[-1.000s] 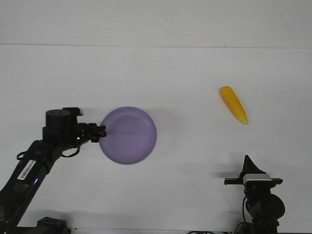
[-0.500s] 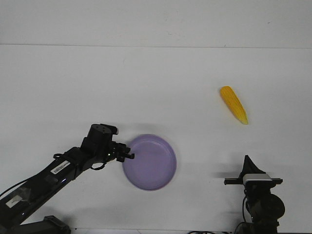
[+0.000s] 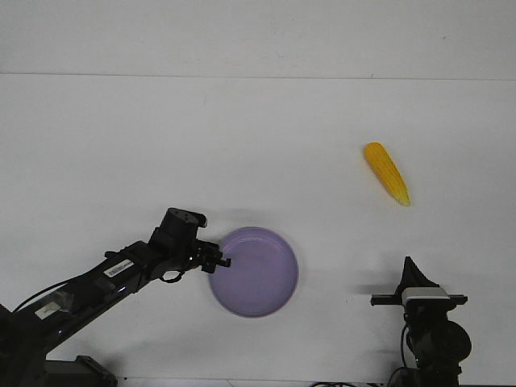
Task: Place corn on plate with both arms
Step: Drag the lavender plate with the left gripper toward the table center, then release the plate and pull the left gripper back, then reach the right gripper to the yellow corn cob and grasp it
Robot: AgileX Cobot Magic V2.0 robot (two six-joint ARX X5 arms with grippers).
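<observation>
The lavender plate point(image 3: 256, 272) lies flat on the white table, front and centre. My left gripper point(image 3: 218, 262) is letting go of the plate's left rim, its black arm reaching in from the lower left. The yellow corn point(image 3: 386, 172) lies alone on the table at the right, pointed tip toward the front. My right gripper point(image 3: 409, 268) stands at the front right, fingers together and pointing up, well in front of the corn and to the right of the plate, holding nothing.
The white table point(image 3: 242, 145) stretches back to a far edge where a white wall rises. Only the plate, the corn and my two arms are on it.
My left gripper has carried the plate from the left of the table toward the front and right, and set it down at front centre. The corn and the right arm have not moved.
</observation>
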